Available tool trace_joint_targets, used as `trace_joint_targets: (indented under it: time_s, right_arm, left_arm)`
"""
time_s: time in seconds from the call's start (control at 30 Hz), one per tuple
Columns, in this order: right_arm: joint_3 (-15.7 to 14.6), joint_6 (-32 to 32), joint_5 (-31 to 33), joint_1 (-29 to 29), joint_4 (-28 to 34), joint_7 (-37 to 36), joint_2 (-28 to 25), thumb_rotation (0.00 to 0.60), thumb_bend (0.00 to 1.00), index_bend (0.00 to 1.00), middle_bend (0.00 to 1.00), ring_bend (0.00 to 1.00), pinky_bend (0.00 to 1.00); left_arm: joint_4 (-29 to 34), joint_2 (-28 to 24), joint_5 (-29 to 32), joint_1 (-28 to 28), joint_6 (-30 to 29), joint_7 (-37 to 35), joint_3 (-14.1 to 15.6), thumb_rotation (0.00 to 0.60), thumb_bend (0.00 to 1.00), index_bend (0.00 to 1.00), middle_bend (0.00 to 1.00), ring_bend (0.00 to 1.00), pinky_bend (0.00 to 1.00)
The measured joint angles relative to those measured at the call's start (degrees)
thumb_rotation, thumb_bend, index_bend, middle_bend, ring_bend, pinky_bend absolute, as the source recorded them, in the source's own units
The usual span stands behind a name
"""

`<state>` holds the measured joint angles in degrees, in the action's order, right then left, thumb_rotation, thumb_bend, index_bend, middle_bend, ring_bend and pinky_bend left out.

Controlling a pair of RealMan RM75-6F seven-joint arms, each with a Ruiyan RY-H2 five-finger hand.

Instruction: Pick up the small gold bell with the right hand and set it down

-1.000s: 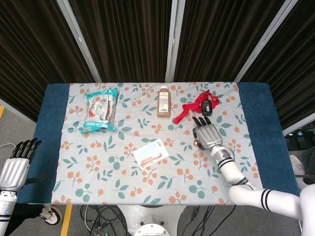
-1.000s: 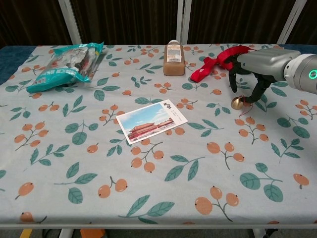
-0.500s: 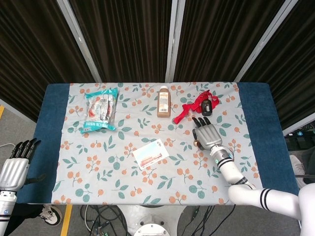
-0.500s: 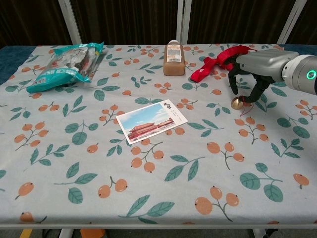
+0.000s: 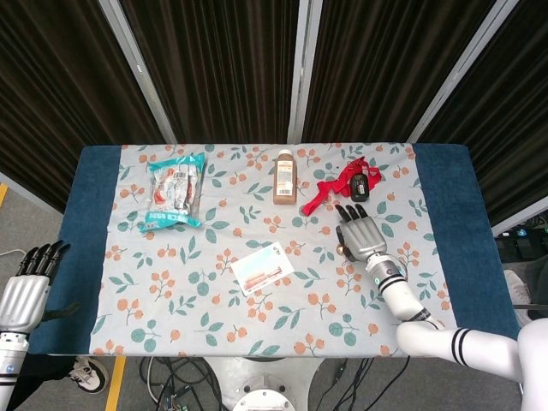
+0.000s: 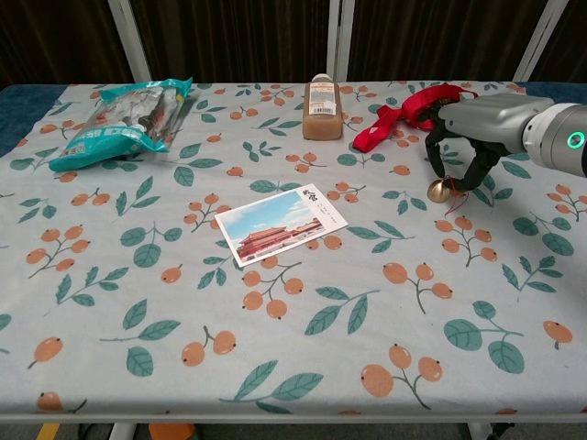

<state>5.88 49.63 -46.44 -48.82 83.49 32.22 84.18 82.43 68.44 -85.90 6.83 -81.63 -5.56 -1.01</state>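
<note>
A floral tablecloth covers the table. A postcard lies near the centre. At ten o'clock from it rests a teal snack bag; at twelve o'clock stands a small brown bottle. At two o'clock lies a red ribbon with a black object on it.

Head view high, downward; chest view low, nearer; same table.
</note>
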Motion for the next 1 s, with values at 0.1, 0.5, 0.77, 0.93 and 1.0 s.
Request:
trace_joint_targets:
  time_s: [0.1,0.5,0.77,0.93,1.0]
  right_arm:
    - [-0.05,-0.08,0.25,-0.13,-0.02,0.09,0.03,0.600,0.28,0.56,0.00,0.00,0.00]
    - [-0.10,-0.04,0.74,-0.35,-0.08,-0.07,0.11,0.600,0.30,0.61,0.00,0.00,0.00]
    - [0.01,0.18,0.76,-0.43,0.01,-0.31,-0.07,0.600,0.34,0.64,0.00,0.00,0.00]
    - [0.43,0.83,-0.42,-0.21,0.59,-1.37,-0.49,0.600,0.35,0.65,0.00,0.00,0.00]
    - [0.65,1.26,-1.49,-0.03,1.10,-2.04,-0.94,0.600,0.35,0.66,0.00,0.00,0.00]
  left_arm:
    - [0.02,-0.03,0.02,-0.01,0.08,-0.04,0.04,0.600,0.02,0.06,0.03,0.00,0.04]
    - [0.18,-0.11,-0.13,0.13,0.30,-0.20,0.11,0.600,0.02,0.06,0.03,0.00,0.04]
    - [0.52,-0.25,-0.29,0.40,0.64,-0.22,0.15,0.600,0.02,0.06,0.03,0.00,0.04]
    - [0.59,-0.32,-0.24,0.34,0.55,-0.40,0.16,0.600,0.02,0.06,0.03,0.00,0.04]
    - [0.56,-0.32,-0.20,0.32,0.59,-0.48,0.18,0.600,0.02,0.06,0.03,0.00,0.04]
